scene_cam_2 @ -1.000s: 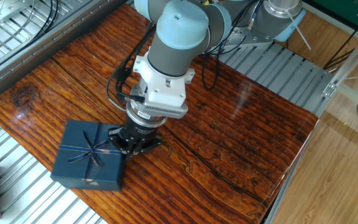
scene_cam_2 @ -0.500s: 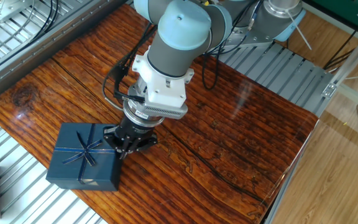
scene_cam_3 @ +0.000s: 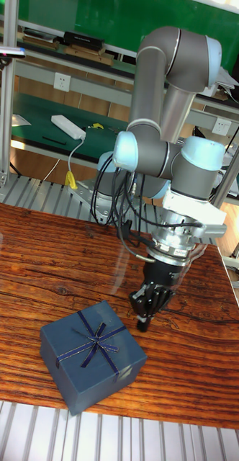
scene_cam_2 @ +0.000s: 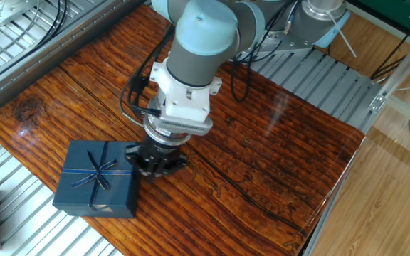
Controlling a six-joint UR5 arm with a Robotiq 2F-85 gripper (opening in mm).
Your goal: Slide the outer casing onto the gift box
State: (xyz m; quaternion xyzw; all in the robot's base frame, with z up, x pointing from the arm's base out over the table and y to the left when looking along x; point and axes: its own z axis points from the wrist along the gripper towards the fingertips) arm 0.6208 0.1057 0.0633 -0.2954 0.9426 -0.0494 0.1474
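The outer casing (scene_cam_2: 95, 178) (scene_cam_3: 92, 352) is a navy-blue square sleeve with thin crossed ribbon lines and a small bow on top. It lies flat on the wooden table near the front left corner. The gift box is hidden in both views. My gripper (scene_cam_2: 150, 162) (scene_cam_3: 142, 318) points down at the table just to the right of the casing's right side. A small gap separates them. Its dark fingers are pressed together with nothing between them.
The wooden tabletop (scene_cam_2: 262, 156) ends at a front edge close to the casing (scene_cam_3: 170, 421). Ribbed metal surfaces (scene_cam_2: 27, 227) border the table at left and behind. Cables (scene_cam_2: 135, 92) hang from my wrist above the table.
The casing slid a little to the left with my gripper against its right side, then stopped. Since then my gripper has drawn back slightly to the right, away from it.
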